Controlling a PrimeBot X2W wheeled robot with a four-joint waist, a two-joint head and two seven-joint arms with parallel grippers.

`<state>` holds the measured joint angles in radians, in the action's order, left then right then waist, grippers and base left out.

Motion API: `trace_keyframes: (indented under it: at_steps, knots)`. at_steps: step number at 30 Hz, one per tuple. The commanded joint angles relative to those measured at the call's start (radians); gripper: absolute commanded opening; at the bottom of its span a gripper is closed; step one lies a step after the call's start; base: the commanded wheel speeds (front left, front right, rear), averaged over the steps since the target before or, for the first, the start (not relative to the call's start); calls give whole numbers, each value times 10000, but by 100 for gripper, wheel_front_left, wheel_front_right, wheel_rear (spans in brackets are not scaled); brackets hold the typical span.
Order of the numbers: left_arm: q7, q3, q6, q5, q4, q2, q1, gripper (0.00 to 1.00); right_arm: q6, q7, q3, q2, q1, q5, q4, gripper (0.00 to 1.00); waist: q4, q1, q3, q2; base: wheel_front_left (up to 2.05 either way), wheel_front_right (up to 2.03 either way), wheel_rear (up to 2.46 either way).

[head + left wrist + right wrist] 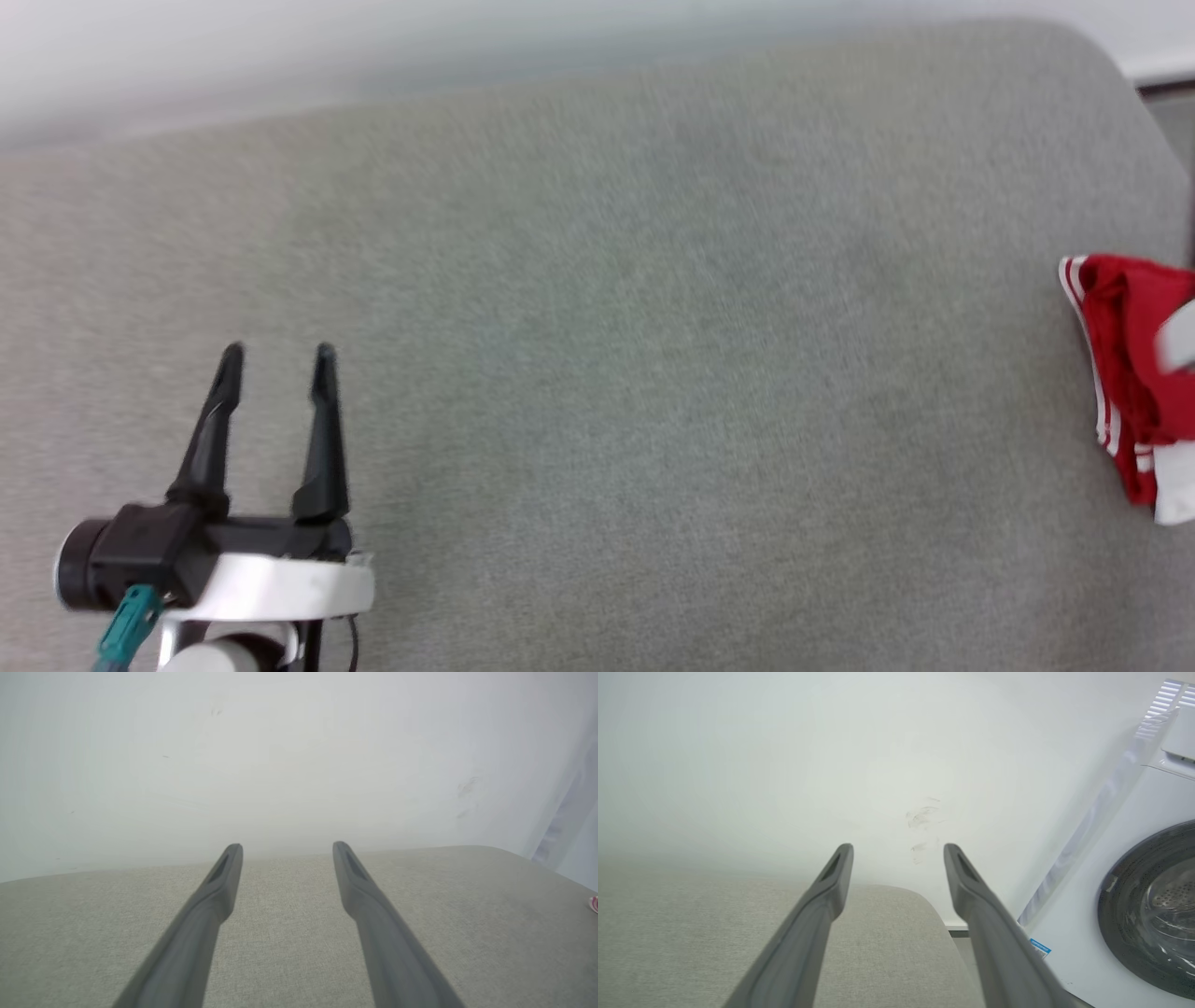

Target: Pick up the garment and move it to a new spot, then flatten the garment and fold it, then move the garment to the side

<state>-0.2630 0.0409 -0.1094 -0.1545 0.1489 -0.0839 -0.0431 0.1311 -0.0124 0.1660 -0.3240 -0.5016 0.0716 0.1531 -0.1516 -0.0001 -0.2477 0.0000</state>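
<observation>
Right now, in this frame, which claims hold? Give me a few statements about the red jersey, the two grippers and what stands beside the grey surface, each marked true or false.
1. The left gripper is open, with nothing between its fingers. True.
2. The garment lies in the middle of the grey surface. False: it sits bunched at the far right edge of the head view, near the surface's right end.
3. The right gripper is shut on the garment. False: its fingers stand apart with nothing between them.
4. A washing machine stands past the end of the grey surface, at the right of the right wrist view. True.
</observation>
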Motion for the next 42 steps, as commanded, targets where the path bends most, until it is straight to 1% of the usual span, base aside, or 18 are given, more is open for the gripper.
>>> trace_keyframes:
  at_steps: [1,4,8,14,21,23,30,38,42]
  knots:
    - [-18,187,41,73,-49,85,238,100,-7,-294,-145,403,541,231,-268,100,458,1,824,0,0,0,0]
    - [-20,467,69,168,-227,174,592,100,-7,-827,-440,1085,1509,600,-752,100,617,1,1231,0,0,0,0]
    - [-20,586,-19,178,-443,227,859,100,-7,-1491,-598,1977,2686,952,-1002,100,795,1,1635,0,0,0,0]
    - [-20,681,-89,114,-785,288,1261,100,-6,-2167,-1066,2588,4095,951,-927,100,952,1,2044,0,0,0,0]
    - [-20,596,-137,159,-1186,309,1569,100,-6,-2449,-1368,2747,4859,900,-611,100,994,1,2239,0,0,0,0]
    - [-20,574,-137,201,-1308,319,1606,100,-6,-2494,-1468,2753,5013,1056,-496,100,1014,1,2266,0,0,0,0]
    - [-20,448,-142,357,-1388,334,1652,100,-6,-2519,-1699,2754,5112,924,-432,100,1104,1,2244,0,0,0,0]
    - [-20,317,198,187,-1320,337,1732,100,-6,-2523,-1763,2756,5135,884,-648,100,1164,1,2215,0,0,0,0]
    - [-20,295,273,138,-1206,338,1785,100,-6,-2523,-1777,2756,5131,906,-712,100,1156,1,2221,0,0,0,0]
